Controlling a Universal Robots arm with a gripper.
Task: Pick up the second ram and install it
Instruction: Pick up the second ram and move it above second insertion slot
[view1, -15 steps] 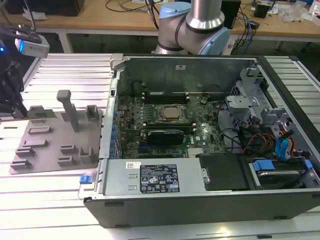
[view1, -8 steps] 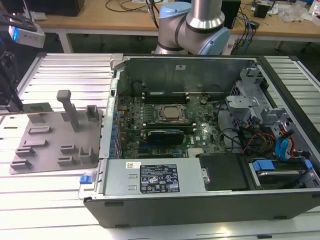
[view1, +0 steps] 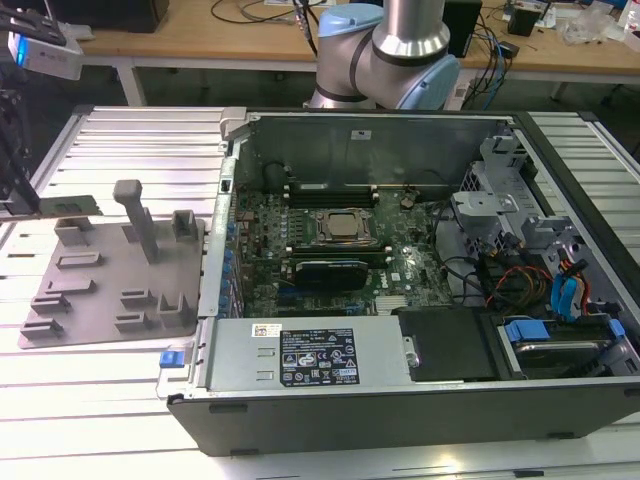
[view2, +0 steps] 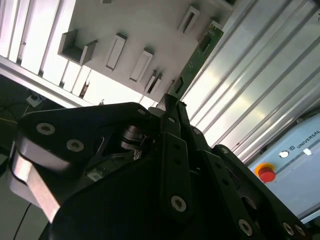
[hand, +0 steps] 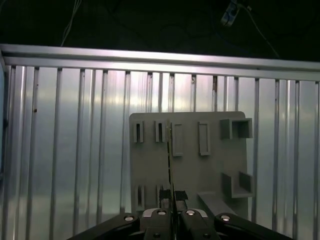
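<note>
Tool, black and two-fingered, is clamped shut on long thin green circuit-board ram stick, held edge-on over grey slotted holder tray on ribbed metal table, likely so its contact edge is free for seating.

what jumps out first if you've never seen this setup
The open computer case sits in the middle of the exterior view, its green motherboard bare. A grey tray of slots lies on the exterior view's left. In both wrist views the gripper is closed on a thin green ram over that tray.
</note>
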